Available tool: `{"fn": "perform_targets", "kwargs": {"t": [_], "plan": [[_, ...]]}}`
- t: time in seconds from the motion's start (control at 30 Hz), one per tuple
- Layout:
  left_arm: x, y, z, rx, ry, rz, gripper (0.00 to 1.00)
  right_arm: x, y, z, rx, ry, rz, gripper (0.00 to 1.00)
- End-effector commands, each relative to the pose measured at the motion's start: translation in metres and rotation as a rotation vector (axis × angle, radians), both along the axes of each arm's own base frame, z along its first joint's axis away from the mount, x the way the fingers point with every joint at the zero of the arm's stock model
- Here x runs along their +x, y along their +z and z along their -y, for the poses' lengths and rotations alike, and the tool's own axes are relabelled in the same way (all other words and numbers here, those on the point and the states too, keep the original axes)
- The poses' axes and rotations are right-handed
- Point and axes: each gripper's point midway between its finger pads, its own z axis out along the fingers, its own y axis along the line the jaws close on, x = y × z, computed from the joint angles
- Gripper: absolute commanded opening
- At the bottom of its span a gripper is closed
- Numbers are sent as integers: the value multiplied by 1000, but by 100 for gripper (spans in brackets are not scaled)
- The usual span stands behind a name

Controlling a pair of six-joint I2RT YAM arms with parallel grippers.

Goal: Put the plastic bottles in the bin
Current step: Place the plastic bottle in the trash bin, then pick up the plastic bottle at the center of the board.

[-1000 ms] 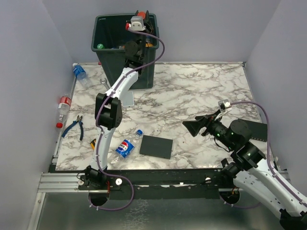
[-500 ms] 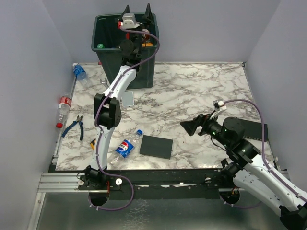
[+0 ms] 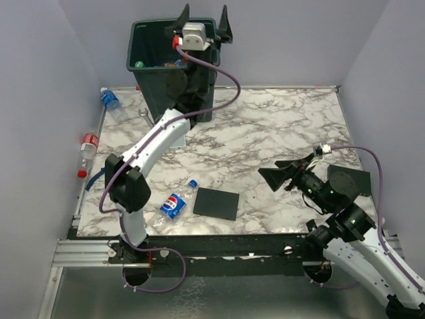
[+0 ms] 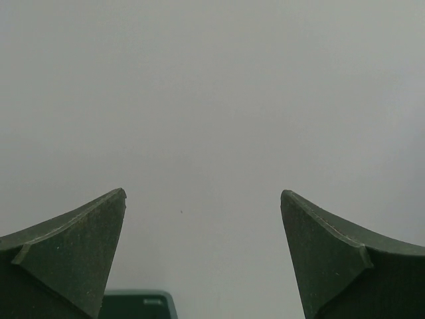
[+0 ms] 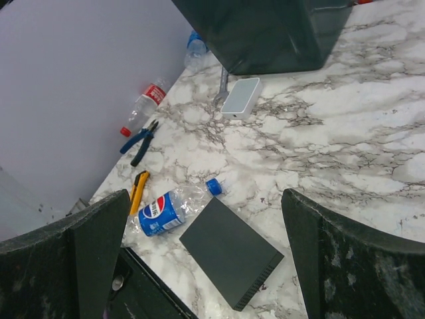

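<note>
Plastic bottles [image 5: 169,209] lie in two places: three out on the tabletop [image 3: 279,126] and some down in the bin [image 3: 143,28]. The Pepsi bottle [image 3: 174,203], crushed and blue-capped, lies near the front edge, just left of a flat black plate [image 3: 216,203]. A red-labelled bottle [image 3: 86,149] lies along the left edge by the wall. A blue-labelled bottle [image 3: 109,100] sits in the far left corner, near the bin's left side. Inside the bin a green cap [image 3: 139,64] and bits of orange and blue show, but I cannot tell how many bottles are there.

The bin stands at the far edge of the tabletop, left of centre. The left claw [image 3: 204,14] is raised over the far right part of the bin's opening. Its fingers are spread wide with nothing between them. Its own camera sees only bare wall and a sliver of green rim at the bottom. The right claw [image 3: 269,169] hovers over the right half of the tabletop, well apart from every bottle. It points toward the left and is also wide and empty.

Blue-handled pliers [image 5: 138,141] lie near the red-labelled bottle, and a yellow utility knife [image 5: 137,189] lies just beside the Pepsi bottle's base. A small white box [image 5: 240,98] sits in front of the bin, with a wrench [image 5: 222,83] next to it.
</note>
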Motion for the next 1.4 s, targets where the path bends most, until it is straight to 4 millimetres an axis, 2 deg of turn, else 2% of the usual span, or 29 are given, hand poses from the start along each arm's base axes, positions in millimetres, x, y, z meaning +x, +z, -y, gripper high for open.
{"fn": "perform_targets", "kwargs": {"t": [0.0, 0.07, 0.13, 0.3, 0.4, 0.5, 0.6, 0.7, 0.9, 1.03, 1.17, 1.37], "plan": [[-54, -33, 11, 83, 107, -173, 99, -3, 11, 9, -9, -31, 6, 100], [-86, -47, 6, 83, 80, -246, 99, -2, 15, 11, -25, -43, 10, 100], [-106, -75, 3, 88, 39, -349, 99, -1, 15, 13, -49, -47, 0, 100], [-130, -158, -10, 152, -20, -718, 99, 9, 13, 26, -78, -138, -20, 100], [-148, -203, -28, 206, -2, -896, 99, 14, 5, 33, -58, -199, -48, 100], [-169, -242, -48, 240, 16, -996, 99, 16, -8, 32, -65, -205, -70, 100], [-186, -283, -61, 247, 10, -1085, 99, 18, -29, 19, -99, -149, -123, 100], [-198, -324, -63, 244, -15, -1186, 99, 20, -51, -1, -107, -75, -191, 100], [-213, -397, -74, 171, 48, -1401, 99, 20, -91, -44, -119, 108, -319, 96], [-227, -434, -78, 170, 75, -1536, 99, 15, -121, -68, -146, 229, -439, 93], [-242, -460, -87, 192, 100, -1629, 99, 18, -134, -78, -160, 261, -471, 92], [-268, -510, -90, 276, 100, -1803, 99, 21, -133, -79, -168, 263, -452, 92]]}}
